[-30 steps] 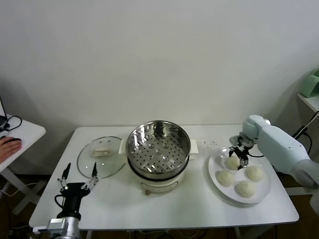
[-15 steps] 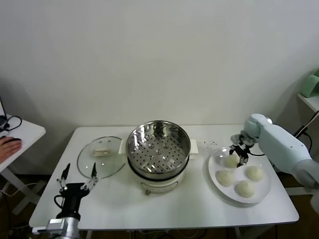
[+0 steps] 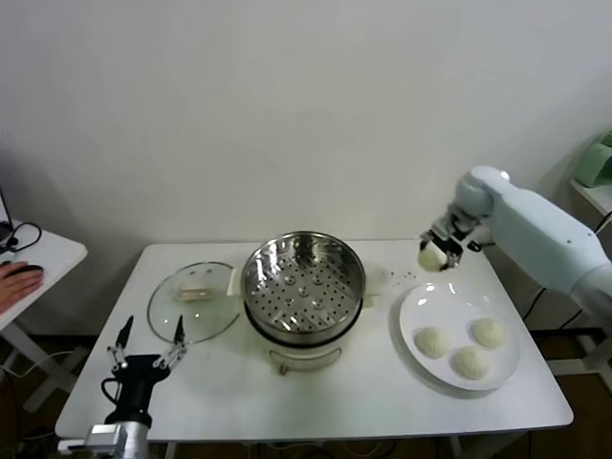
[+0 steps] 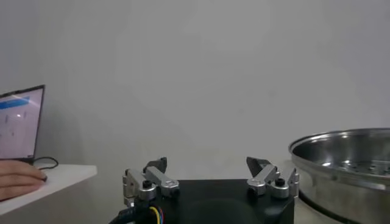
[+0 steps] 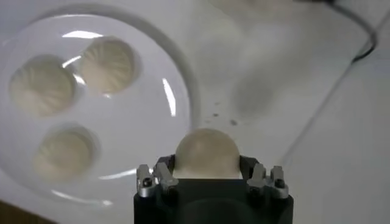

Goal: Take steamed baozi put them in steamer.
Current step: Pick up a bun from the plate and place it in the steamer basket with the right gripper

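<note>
My right gripper [image 3: 435,253] is shut on one cream-white steamed baozi [image 3: 430,258] and holds it in the air, up and back from the white plate [image 3: 419,311], to the right of the steamer. In the right wrist view that baozi [image 5: 207,153] sits between the fingers [image 5: 163,171] beside the plate [image 5: 146,115]. Three more baozi [image 3: 431,341] [image 3: 488,332] [image 3: 469,361] lie on the plate. The shiny steel steamer [image 3: 303,284] stands mid-table, its perforated tray bare. My left gripper [image 3: 146,342] waits open near the table's front left corner.
A flat glass lid [image 3: 194,301] lies left of the steamer. The steamer's rim [image 4: 341,159] shows beside my left gripper [image 4: 207,173] in the left wrist view. A side desk with a person's hand [image 3: 19,281] stands at far left. A cable [image 5: 347,67] hangs beside the table.
My right gripper has closed on the back-left baozi, lifted it off the plate and carried it up and slightly left. Three baozi stay on the plate. The left arm has not moved.
</note>
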Controlling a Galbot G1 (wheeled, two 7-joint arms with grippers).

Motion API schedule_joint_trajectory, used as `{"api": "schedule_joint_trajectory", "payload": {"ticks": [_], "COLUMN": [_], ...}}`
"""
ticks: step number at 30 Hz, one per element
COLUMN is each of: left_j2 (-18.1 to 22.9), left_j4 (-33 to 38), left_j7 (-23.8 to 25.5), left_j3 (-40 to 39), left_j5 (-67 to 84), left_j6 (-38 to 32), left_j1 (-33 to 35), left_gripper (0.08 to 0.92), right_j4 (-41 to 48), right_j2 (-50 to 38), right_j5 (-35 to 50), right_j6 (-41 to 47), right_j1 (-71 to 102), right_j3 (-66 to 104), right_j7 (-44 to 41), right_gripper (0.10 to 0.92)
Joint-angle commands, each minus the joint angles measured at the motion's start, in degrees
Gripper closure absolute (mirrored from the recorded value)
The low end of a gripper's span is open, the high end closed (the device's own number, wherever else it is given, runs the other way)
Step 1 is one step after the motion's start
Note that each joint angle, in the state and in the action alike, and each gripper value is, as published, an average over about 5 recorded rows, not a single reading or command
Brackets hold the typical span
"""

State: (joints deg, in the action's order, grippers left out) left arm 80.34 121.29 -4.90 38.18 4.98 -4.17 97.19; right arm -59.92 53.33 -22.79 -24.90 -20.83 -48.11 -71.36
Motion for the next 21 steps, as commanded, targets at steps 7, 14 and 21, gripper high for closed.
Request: {"api": "schedule_joint_trajectory", "payload": {"ticks": [7,14,21], "left_j2": [-0.3,-0.1,-0.1], "left_j4": [1.0,1.8,2.2], "left_j7": [0.0,0.0,-0.1], "left_j3": [-0.1,0.1,0.7], "left_j5": [-0.2,-0.6,-0.4], "left_j6": [0.7,1.0,0.9], "left_j1": [0.4,0.5,1.2], "left_gripper": [0.177,0.177,0.177], "right_j4": [-18.6,-11.1,-5.9], "right_j2": [10.6,22.0,26.1], "right_j5": [-8.5,-15.5,-16.6], "right_j6": [-8.8,-10.0,-10.4], "right_j1": [-9.4,-2.7,1.3], "right_j3": [-5.3,-3.6,-3.9], "right_j7": [1.3,2.2,2.4], "right_gripper": [0.338,0.336,0.33]}}
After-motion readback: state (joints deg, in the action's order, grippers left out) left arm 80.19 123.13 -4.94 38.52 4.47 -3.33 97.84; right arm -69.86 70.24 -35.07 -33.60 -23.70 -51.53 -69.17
